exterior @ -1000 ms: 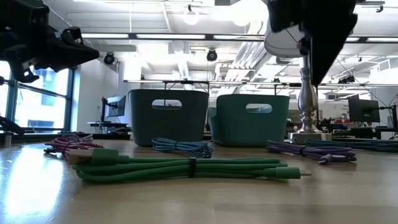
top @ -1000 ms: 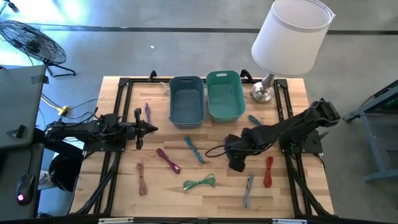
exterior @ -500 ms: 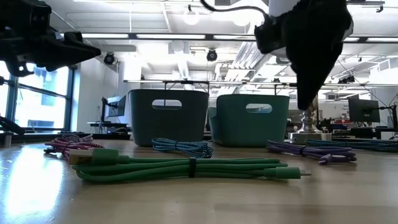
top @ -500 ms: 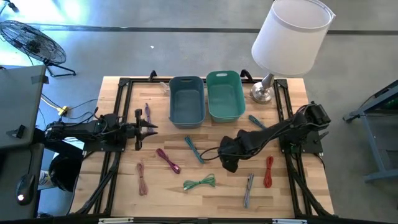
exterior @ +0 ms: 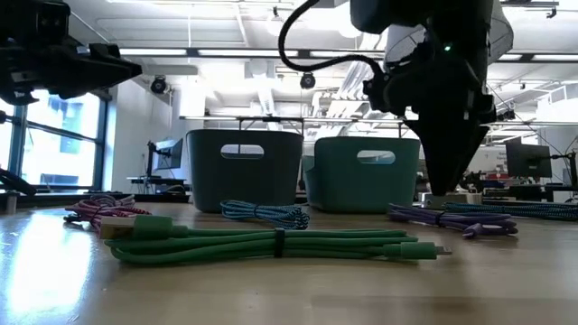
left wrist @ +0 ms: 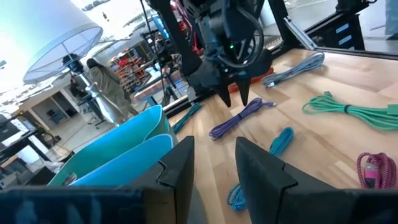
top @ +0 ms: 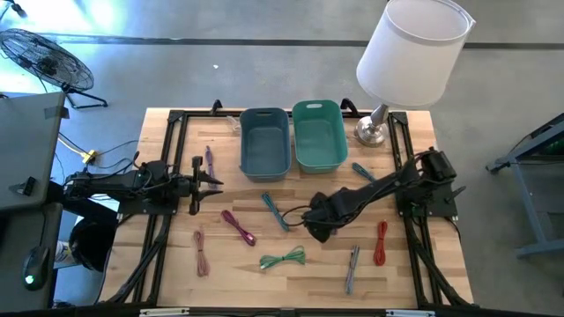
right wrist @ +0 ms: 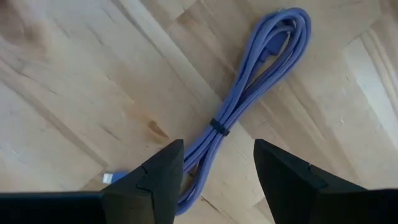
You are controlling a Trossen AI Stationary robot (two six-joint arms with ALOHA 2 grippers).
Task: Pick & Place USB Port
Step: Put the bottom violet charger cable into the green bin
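- Hovering over the middle of the table point(top: 308, 283), the right gripper point(right wrist: 217, 149) points down at a purple cable point(right wrist: 249, 93), which we take to be the task's thing.
- Its fingers point(right wrist: 155, 180) stand well apart and hold nothing. The cable lies flat on the wood beneath the gap, not touched as far as we can see.
- Our key relation is that the cable's long axis runs at a slant to the line between the two fingers, not square across it.
- The connector end sits under the gap, while the looped end lies farther forward, past the dark tie point(right wrist: 219, 126).
- We judge that a small wrist turn and a shift toward the tie would let the descent straddle the whole bundle.
- From above, the right arm hides the cable. Level across the table, it shows lying under the gripper, in front of the green bin point(top: 342, 141).
- The blue bin point(top: 244, 141) stands just beside the green one. We cannot tell which bin is meant for the cable.
- The left gripper point(left wrist: 214, 146) waits at the table's left side, well apart from the cable, its fingers partly open and empty.
- The right arm is clearly the nearer one.
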